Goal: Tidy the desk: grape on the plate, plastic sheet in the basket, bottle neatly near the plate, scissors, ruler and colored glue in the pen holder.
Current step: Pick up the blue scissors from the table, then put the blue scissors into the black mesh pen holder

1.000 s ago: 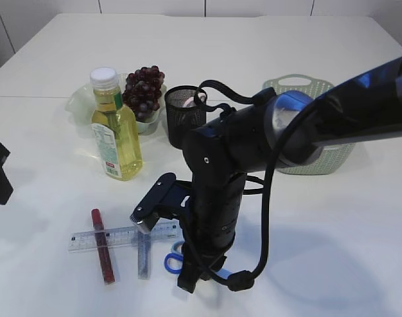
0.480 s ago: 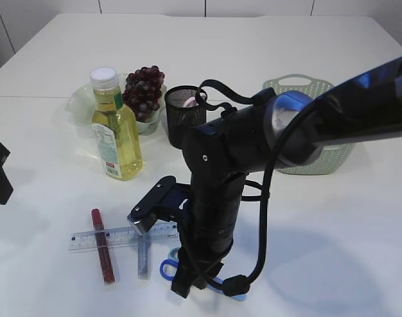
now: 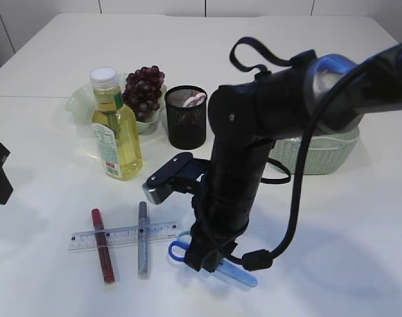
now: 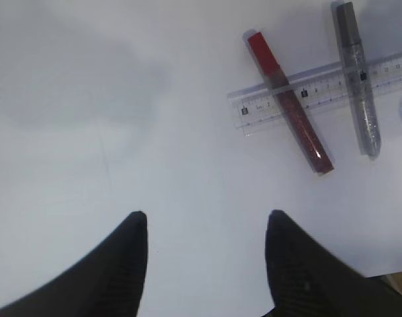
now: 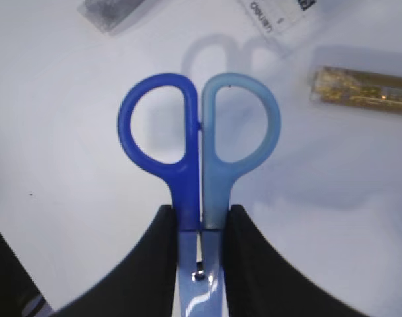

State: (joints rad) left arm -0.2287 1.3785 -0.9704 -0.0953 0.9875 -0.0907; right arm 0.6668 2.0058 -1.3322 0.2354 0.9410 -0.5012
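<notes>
My right gripper is shut on the neck of the blue scissors and holds them just above the table, handles forward. In the exterior view the scissors hang under the right gripper. The clear ruler lies flat, with a red glue stick and a silver glue stick across it. A gold glue stick lies near the scissors. My left gripper is open and empty at the left. The black mesh pen holder stands behind. The grapes sit on the glass plate, with the bottle beside it. No plastic sheet shows.
A pale green basket stands at the right, partly behind my right arm. Something pink sticks out of the pen holder. The left wrist view shows the ruler, the red glue and the silver glue ahead on the right.
My right arm has swung to the right and risen a little with the scissors in its jaws. The silver glue stick is now uncovered. The left gripper has not moved.
</notes>
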